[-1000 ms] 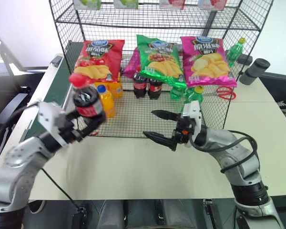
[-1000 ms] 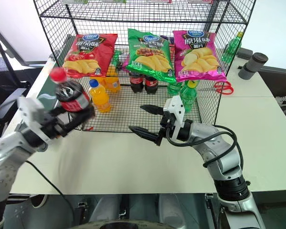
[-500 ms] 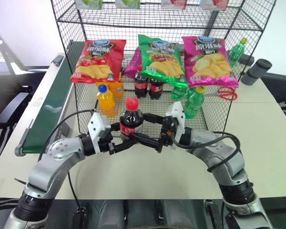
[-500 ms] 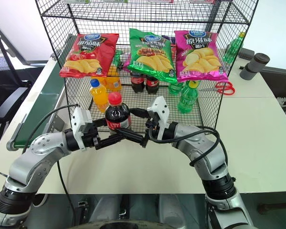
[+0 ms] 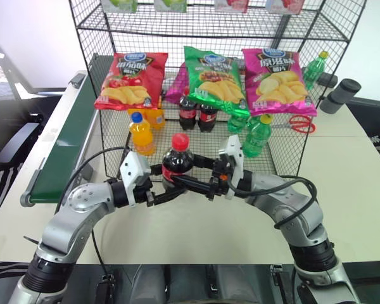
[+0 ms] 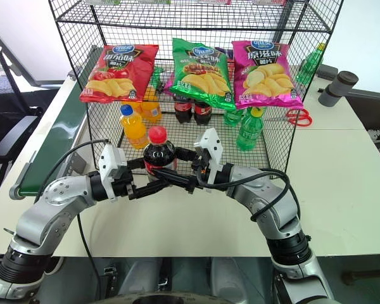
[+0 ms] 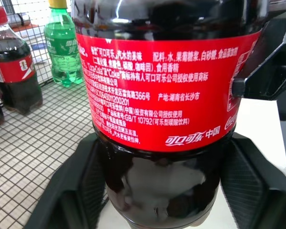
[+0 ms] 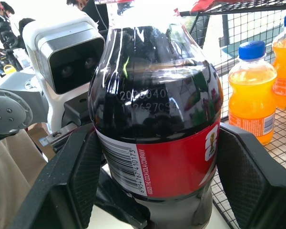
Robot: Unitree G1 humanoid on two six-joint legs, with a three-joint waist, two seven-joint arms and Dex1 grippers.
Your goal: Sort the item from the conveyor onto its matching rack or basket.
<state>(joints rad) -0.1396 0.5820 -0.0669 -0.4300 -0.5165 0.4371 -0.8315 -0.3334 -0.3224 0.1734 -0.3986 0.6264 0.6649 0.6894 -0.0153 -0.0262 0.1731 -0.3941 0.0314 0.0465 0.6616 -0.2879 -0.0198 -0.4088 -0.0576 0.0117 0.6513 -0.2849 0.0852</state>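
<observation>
Cola bottle [image 5: 177,163] upright between both tools

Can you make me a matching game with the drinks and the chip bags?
Things:
1. cola bottle
2. orange drink
3. red crisp bag
4. scissors

Places:
A. hung on the rack front, left end
B. on the table, right of the rack
C. between the two tools
D. standing on the rack floor, left side

Pairs: 1-C, 2-D, 3-A, 4-B
</observation>
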